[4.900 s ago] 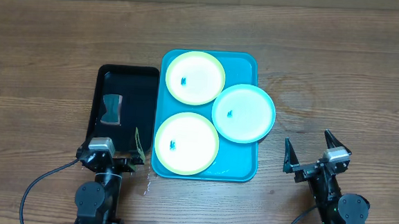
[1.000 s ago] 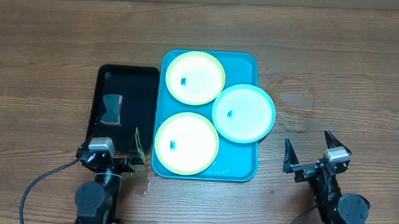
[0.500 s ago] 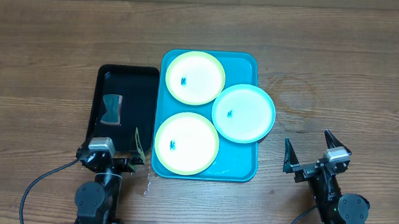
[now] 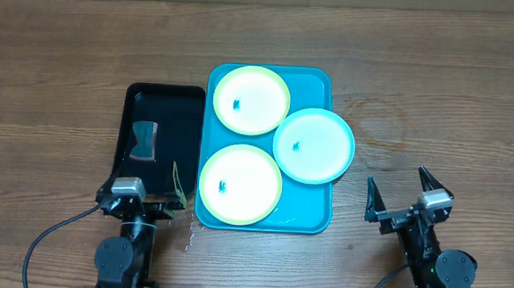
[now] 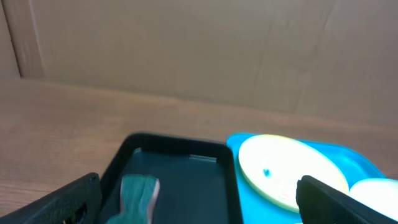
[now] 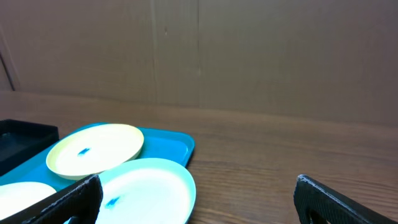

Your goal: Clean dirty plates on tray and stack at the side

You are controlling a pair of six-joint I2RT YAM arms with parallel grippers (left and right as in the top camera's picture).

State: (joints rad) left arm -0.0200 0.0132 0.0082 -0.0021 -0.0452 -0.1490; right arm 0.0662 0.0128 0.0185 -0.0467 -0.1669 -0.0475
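The cyan-blue tray (image 4: pixel 321 87) lies mid-table with three plates on it. A yellow-green plate (image 4: pixel 252 100) is at the back, a second one (image 4: pixel 240 184) at the front, and a light cyan plate (image 4: pixel 314 146) overhangs the tray's right rim. Each has a small blue smudge at its centre. My left gripper (image 4: pixel 142 199) stands open at the black tray's near end, its view showing the back plate (image 5: pixel 289 168). My right gripper (image 4: pixel 395 177) is open over bare wood right of the tray; the cyan plate (image 6: pixel 146 186) lies ahead-left of it. Neither holds anything.
A smaller black tray (image 4: pixel 166 103) sits against the blue tray's left side, with a green sponge (image 4: pixel 143 140) in it. A thin wire scrap (image 4: pixel 189 238) lies on the wood near the blue tray's front left corner. A cardboard wall backs the table.
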